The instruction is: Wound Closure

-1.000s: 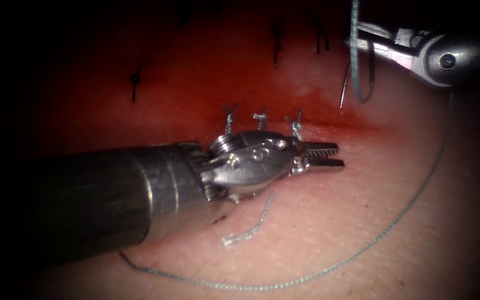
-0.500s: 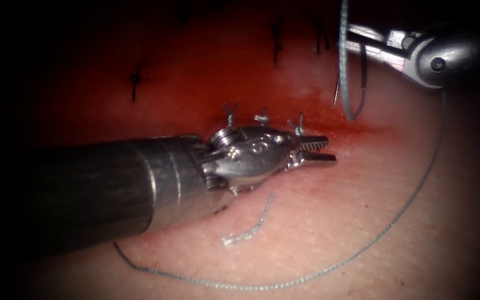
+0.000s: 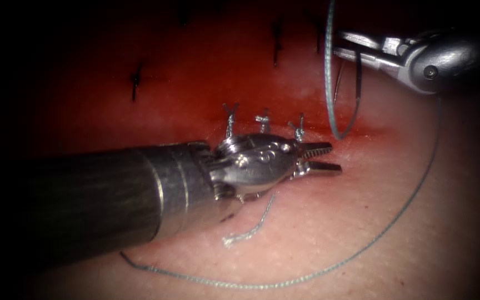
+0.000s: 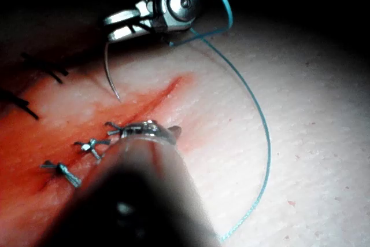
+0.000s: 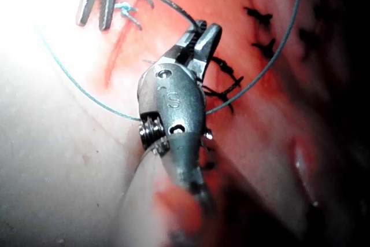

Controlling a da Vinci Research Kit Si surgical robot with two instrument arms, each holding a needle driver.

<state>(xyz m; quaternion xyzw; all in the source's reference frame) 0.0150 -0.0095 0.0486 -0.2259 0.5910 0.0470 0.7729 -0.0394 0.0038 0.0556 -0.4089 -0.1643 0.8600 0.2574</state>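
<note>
The tissue (image 3: 395, 183) takes up the field, pale on the near side and stained with red fluid (image 3: 206, 83) toward the far side, where the cut (image 3: 340, 130) runs across as a dark red line. The left end effector (image 3: 322, 157) comes in low from the left on its thick shaft and sits over the cut, its jaws spread slightly and holding nothing. The right end effector (image 3: 346, 44) enters from the upper right, jaws pressed together on the needle (image 3: 355, 91) near its thread end; the needle hangs free above the tissue, its curve dipping toward the right end of the cut, tip not in the tissue. The thread (image 3: 412, 200) runs from the right end effector in a wide loop across the near tissue to the lower left. Three knotted stitches (image 3: 262, 119) stand along the cut just behind the left jaws. A cut end of thread (image 3: 248, 229) lies loose on the near tissue.
</note>
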